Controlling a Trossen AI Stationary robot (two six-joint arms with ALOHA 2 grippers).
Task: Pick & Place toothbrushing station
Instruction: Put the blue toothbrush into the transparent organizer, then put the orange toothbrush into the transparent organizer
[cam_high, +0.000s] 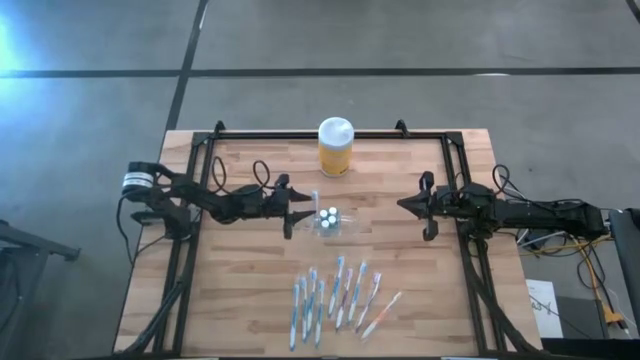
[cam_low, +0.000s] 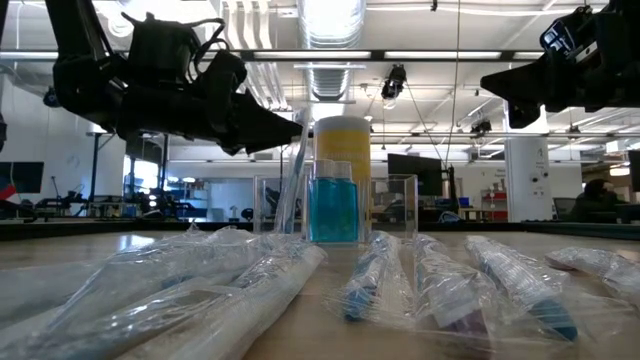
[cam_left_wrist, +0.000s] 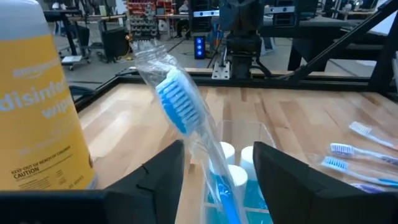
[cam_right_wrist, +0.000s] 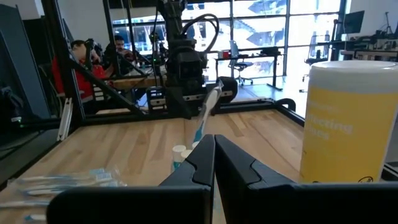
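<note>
Seen from directly above, a wooden worktop (cam_high: 250, 290) carries a yellow jar (cam_high: 335, 148) with a white lid near its far edge. At the centre sits a small clear toothbrushing station (cam_high: 330, 221). The left claw (cam_high: 297, 208) is just beside it; the right claw (cam_high: 410, 205) waits well apart. Wrapped toothbrushes (cam_high: 335, 295) lie near the front.

floor (cam_high: 420, 40): grey concrete with dark seams, all round the wooden table (cam_high: 250, 280) | ceiling lights (cam_low: 330, 20): bright strips way above it | windows (cam_right_wrist: 280, 28): big panes behind it
</note>
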